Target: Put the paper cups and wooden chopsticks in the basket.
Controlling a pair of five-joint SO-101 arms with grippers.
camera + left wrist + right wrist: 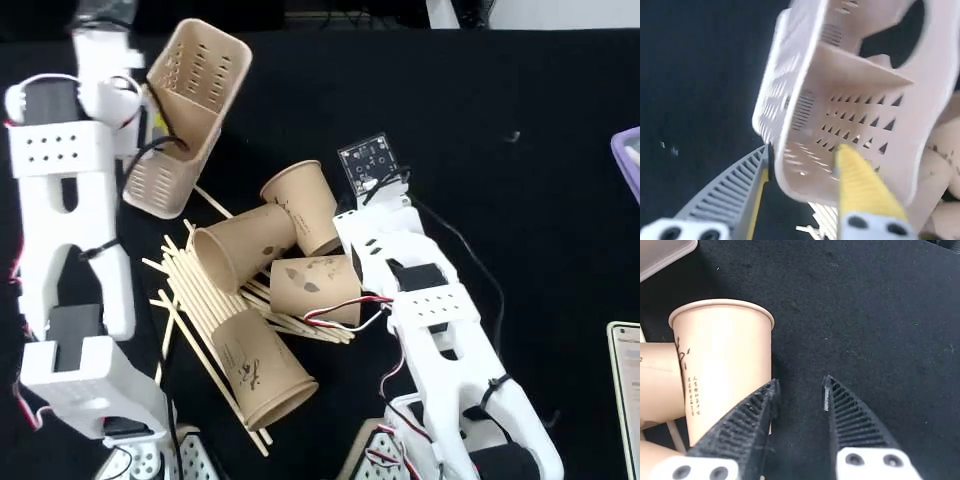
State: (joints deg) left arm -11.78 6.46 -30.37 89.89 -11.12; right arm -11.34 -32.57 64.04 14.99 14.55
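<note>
**A:** L gripper (805, 172), jaws how?

**B:** Part open, astride basket (850, 100) wall. Yellow-padded finger (860, 185) inside, grey ribbed finger (735, 192) outside. Basket tilted, perforated inside facing wrist cam. In high view, sits at table's far-left corner beside L arm.

**A:** R gripper (799, 390)?

**B:** Black jaws parted narrowly, nothing btw. them. Low over black table cover (520, 90). One finger (747, 415) just beside a side-lying cup (725, 360), rim pointing away from cam. More cup bodies crowd past that one.

**A:** Task items where?

**B:** Four paper cups (240, 248), all on sides, bunched mid-table btw. the two arms. None in basket. Chopsticks (195, 300) fanned in loose pile under and beside cups, L arm side. One stick reaching up to basket's lower end.

**A:** In the way?

**B:** Cups lying on top of many sticks, pinning them. R arm overhangs cluster's right side. Red/white wires (340, 305) draped across one cup.

**A:** Other stuff?

**B:** Purple item (628, 160) and pale card (625, 380) at right edge, well apart from pile.
</note>
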